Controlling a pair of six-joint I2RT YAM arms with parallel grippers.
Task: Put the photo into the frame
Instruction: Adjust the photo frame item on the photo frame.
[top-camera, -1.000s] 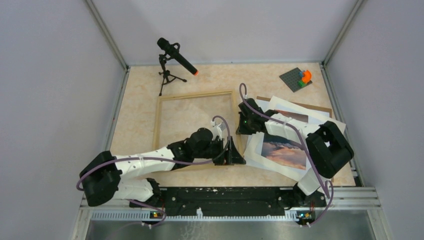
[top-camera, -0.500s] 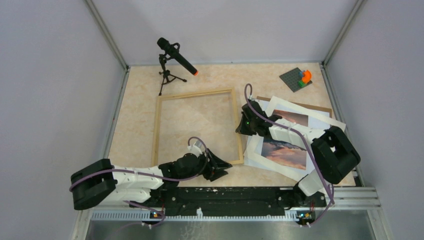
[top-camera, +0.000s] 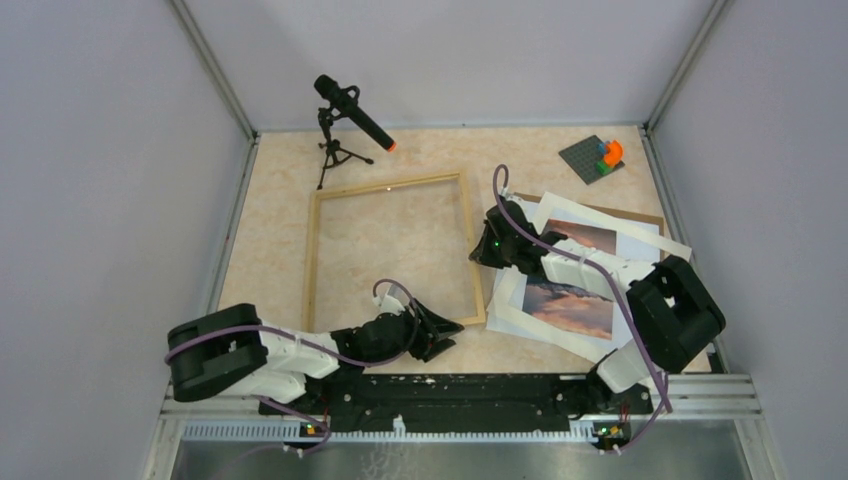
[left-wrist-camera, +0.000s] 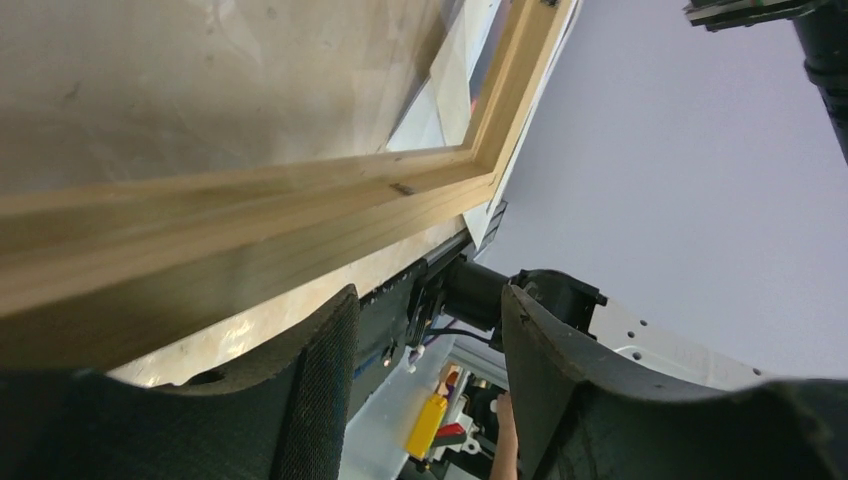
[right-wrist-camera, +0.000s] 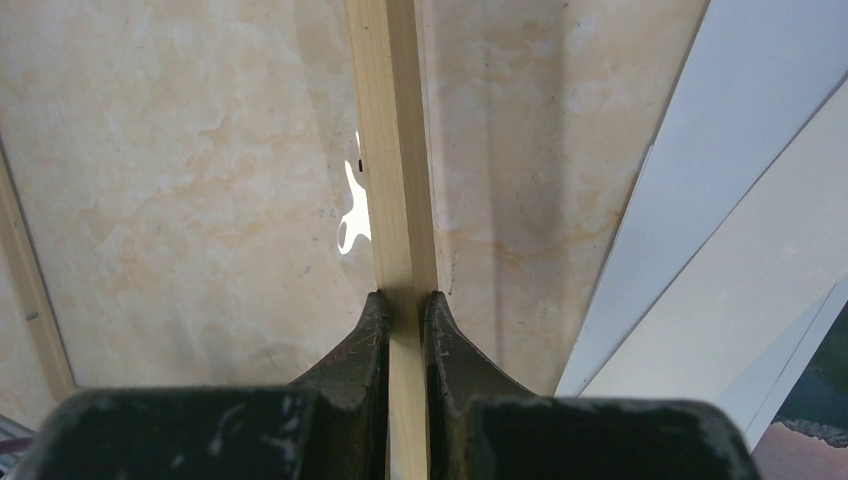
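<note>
The frame (top-camera: 390, 185) of light wood is tilted, left of centre, its right side held up off the table. My right gripper (top-camera: 481, 256) is shut on the frame's right rail; the right wrist view shows both fingers pinching the strip (right-wrist-camera: 392, 150) at the gripper (right-wrist-camera: 405, 298). My left gripper (top-camera: 450, 328) is open and empty, low on the table just outside the frame's near right corner; the left wrist view shows the gripper (left-wrist-camera: 430, 305) beside the near rail (left-wrist-camera: 250, 220). The photo (top-camera: 568, 305), a sunset print on white paper, lies right of the frame, partly under my right arm.
A second white sheet (top-camera: 640, 240) with a picture patch lies over a brown board (top-camera: 610, 212) behind the photo. A grey plate with coloured bricks (top-camera: 598, 157) sits at the back right. A microphone on a tripod (top-camera: 345, 120) stands behind the frame. White sheets (right-wrist-camera: 740, 200) lie close to the gripped rail.
My left arm has stayed by the frame's near right corner and now lies lower. The frame has turned slightly, held by the right gripper.
</note>
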